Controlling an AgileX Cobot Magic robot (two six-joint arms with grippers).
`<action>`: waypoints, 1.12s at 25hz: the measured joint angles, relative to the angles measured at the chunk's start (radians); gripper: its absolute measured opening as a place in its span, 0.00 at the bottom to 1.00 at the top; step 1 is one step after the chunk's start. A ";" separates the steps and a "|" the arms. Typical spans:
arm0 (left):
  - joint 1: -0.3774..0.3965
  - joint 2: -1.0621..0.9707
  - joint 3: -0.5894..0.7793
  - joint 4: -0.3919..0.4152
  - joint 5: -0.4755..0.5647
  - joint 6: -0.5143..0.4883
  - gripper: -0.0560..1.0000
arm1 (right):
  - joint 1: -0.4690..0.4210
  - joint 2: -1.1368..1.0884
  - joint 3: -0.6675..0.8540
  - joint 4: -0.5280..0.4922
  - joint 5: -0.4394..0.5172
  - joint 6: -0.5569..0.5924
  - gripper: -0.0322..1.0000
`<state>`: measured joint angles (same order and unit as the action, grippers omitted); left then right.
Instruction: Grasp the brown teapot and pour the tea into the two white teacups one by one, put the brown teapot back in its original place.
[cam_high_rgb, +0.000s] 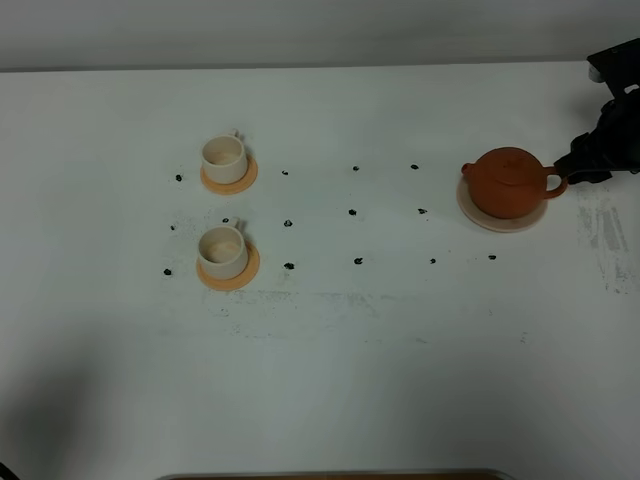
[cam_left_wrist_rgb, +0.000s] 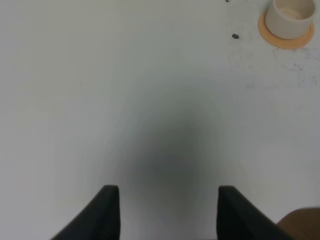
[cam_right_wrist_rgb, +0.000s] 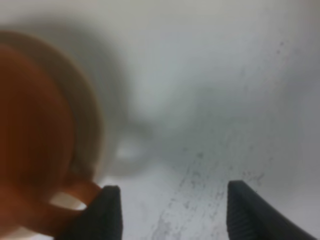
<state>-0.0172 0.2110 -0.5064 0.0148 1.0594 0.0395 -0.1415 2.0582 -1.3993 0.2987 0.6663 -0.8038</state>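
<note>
Sitting upright on its cream saucer (cam_high_rgb: 503, 226) at the right side of the counter (cam_high_rgb: 400, 360), the teapot (cam_high_rgb: 508, 182) has its lid on. Right jaws are spread wide just beside its handle (cam_high_rgb: 553, 184), gripping nothing. Left jaws are open too, over plain counter. Far cup (cam_high_rgb: 223, 158) and near cup (cam_high_rgb: 222, 250) stand on orange coasters (cam_high_rgb: 247, 180), well off to the left.

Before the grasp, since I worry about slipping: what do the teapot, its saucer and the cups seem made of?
Brown teapot: likely unglazed clay, matte reddish-brown with no glare. Saucer: pale cream, probably ceramic; finish unclear. White teacups: smooth off-white walls, likely glazed ceramic or porcelain.
</note>
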 joint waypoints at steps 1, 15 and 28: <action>0.000 0.000 0.000 0.000 0.000 0.000 0.49 | 0.000 -0.004 0.000 0.002 0.007 -0.007 0.50; 0.000 0.000 0.000 0.000 0.000 0.000 0.49 | 0.000 -0.030 0.000 0.062 0.102 -0.104 0.50; 0.000 0.000 0.000 0.000 0.000 0.000 0.49 | 0.001 -0.032 -0.009 0.089 0.192 -0.147 0.50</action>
<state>-0.0172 0.2110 -0.5064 0.0148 1.0594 0.0395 -0.1408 2.0264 -1.4086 0.3879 0.8578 -0.9511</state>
